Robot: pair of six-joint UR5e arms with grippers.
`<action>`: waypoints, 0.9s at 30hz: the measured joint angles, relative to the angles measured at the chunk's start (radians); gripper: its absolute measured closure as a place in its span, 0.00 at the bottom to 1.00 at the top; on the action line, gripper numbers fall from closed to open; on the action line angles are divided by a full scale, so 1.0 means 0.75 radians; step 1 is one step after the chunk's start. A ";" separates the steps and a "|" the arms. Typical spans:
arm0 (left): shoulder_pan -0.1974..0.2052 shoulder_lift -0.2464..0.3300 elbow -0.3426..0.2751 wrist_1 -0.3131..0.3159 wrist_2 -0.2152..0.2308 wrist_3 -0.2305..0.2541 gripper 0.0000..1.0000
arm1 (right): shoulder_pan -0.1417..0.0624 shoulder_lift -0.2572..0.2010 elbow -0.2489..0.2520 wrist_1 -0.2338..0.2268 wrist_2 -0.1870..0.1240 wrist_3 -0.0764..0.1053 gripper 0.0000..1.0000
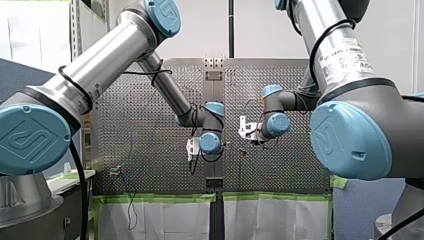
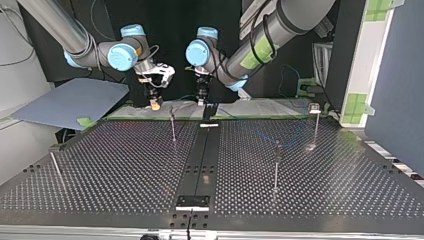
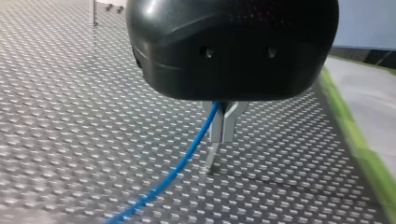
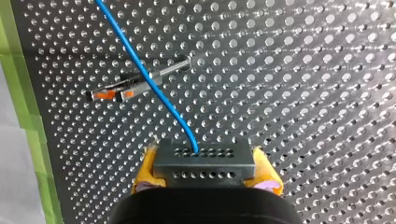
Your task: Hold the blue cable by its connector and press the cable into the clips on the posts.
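Observation:
In the right wrist view my right gripper [image 4: 204,173] is shut with its yellow pads [image 4: 144,171] on a grey perforated connector [image 4: 204,158]. The blue cable [image 4: 140,70] leaves the connector and runs ahead, crossing over a metal post with an orange-tipped clip [image 4: 112,94]. In the left wrist view my left gripper [image 3: 222,133] has its metal fingers shut on the blue cable [image 3: 187,154], which trails away over the perforated table [image 3: 70,116]. In the top view the two grippers hang side by side at the far edge: right gripper [image 2: 156,103], left gripper [image 2: 201,99].
Thin posts stand on the table: one near the grippers [image 2: 173,127], one right of the middle [image 2: 276,167], one at the far right [image 2: 315,125], one at the left edge [image 2: 55,165]. A black rail [image 2: 200,155] runs down the middle. A grey-blue board [image 2: 70,100] lies at the left.

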 joint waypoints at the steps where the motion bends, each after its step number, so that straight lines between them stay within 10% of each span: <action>1: -0.001 -0.014 0.000 -0.001 -0.003 -0.001 1.00 | -0.005 0.001 0.003 -0.001 -0.005 0.000 1.00; 27: -0.103 -0.112 0.020 0.016 -0.012 -0.112 1.00 | -0.110 0.059 0.069 -0.087 -0.123 0.002 1.00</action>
